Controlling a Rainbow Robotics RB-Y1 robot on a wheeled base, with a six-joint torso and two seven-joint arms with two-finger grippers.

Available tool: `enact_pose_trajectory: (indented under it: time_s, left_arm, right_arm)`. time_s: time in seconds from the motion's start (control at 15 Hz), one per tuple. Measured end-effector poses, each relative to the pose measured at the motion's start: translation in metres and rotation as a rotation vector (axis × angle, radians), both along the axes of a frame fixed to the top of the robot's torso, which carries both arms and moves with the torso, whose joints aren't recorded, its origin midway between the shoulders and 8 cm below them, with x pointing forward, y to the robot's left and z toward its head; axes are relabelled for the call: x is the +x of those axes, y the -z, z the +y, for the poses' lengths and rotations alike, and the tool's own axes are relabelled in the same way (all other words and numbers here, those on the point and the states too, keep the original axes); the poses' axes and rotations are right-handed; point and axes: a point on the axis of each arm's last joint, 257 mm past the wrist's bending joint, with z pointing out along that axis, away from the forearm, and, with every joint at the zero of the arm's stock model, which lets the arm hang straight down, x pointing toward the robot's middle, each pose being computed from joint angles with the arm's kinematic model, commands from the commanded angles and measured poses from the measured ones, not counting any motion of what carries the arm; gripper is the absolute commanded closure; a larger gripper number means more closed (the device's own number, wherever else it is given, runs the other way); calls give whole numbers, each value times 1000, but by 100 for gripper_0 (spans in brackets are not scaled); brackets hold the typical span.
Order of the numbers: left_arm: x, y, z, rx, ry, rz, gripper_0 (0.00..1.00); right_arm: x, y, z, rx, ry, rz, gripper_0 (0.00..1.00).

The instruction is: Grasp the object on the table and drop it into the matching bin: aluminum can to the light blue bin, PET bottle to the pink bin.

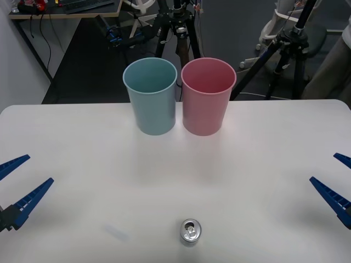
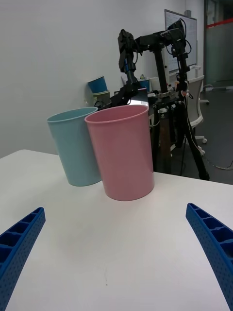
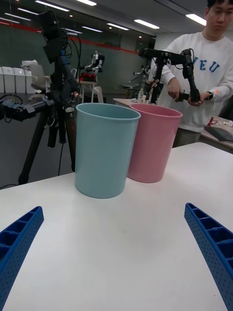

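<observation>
Silver aluminum can [image 1: 190,231] upright at the worktop's [image 1: 263,164] near edge, about centred, pull tab up, untouched. Light blue bin [image 1: 150,96] and pink bin [image 1: 208,95] stand side by side at the far edge, just beside each other, blue on the left. Left hand [image 1: 16,183] and right hand [image 1: 339,183] raised at the worktop's sides, both with fingers spread, holding nothing, well apart from the can.
</observation>
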Motion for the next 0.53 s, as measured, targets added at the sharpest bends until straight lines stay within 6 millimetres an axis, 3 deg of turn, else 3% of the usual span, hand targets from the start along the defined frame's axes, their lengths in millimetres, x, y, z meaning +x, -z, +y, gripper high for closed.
enact_pose_trajectory:
  time_s: [0.53]
  left_arm:
    - [0,0,0,0,0,0,0]
  right_arm:
    - [-11,10,18,28,-44,19,0]
